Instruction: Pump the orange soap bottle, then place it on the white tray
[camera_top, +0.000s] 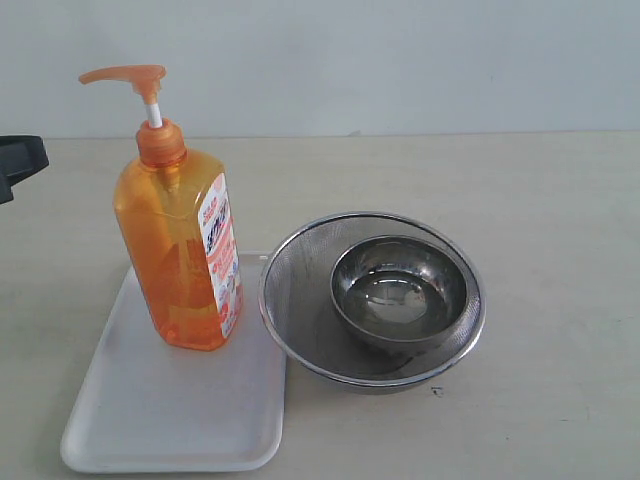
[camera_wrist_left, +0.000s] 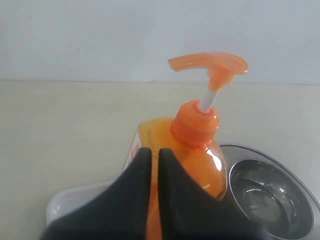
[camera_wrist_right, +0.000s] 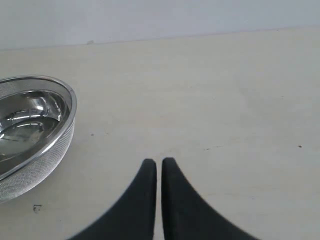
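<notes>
The orange soap bottle (camera_top: 180, 260) stands upright on the far end of the white tray (camera_top: 170, 420), its pump head raised on the white stem. In the left wrist view the bottle (camera_wrist_left: 195, 130) rises behind my left gripper (camera_wrist_left: 155, 150), whose black fingers are shut with nothing between them. A corner of the tray (camera_wrist_left: 65, 200) shows beside them. In the exterior view only a black part of the left arm (camera_top: 18, 160) shows at the left edge, apart from the bottle. My right gripper (camera_wrist_right: 158, 161) is shut and empty over bare table, out of the exterior view.
A round steel mesh strainer (camera_top: 290, 290) sits right of the tray, touching its edge, with a steel bowl (camera_top: 400, 290) inside it. The strainer (camera_wrist_right: 50, 145) also lies off to one side of the right gripper. Beige tabletop runs to a pale wall behind.
</notes>
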